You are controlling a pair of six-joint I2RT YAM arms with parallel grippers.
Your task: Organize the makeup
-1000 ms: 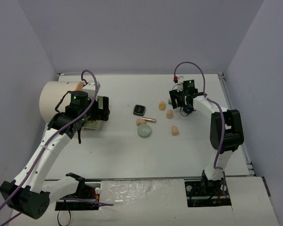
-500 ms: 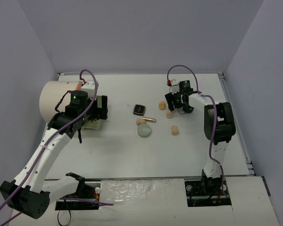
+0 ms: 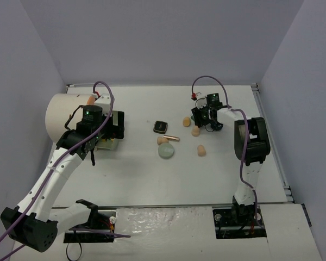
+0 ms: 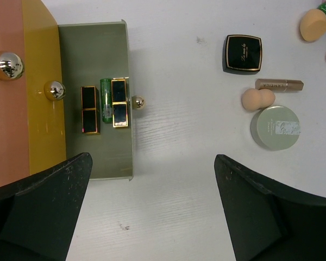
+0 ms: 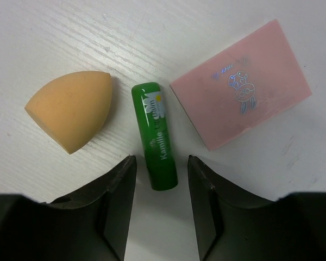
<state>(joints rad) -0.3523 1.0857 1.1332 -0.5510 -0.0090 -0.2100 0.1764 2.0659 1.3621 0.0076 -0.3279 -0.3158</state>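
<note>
Right tool (image 5: 161, 163), part-open and gripping nothing, straddles the green tube (image 5: 155, 128), which a peach sponge (image 5: 73, 117) and pink pad (image 5: 242, 89) flank.

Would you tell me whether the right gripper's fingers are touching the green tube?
Apart. The right wrist view shows the right gripper straddling the green tube, with bare table showing on either side of the tube.

High overview, two downward wrist close-ups

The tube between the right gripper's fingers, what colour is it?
The tube is green with white lettering; clearest in the right wrist view.
</note>
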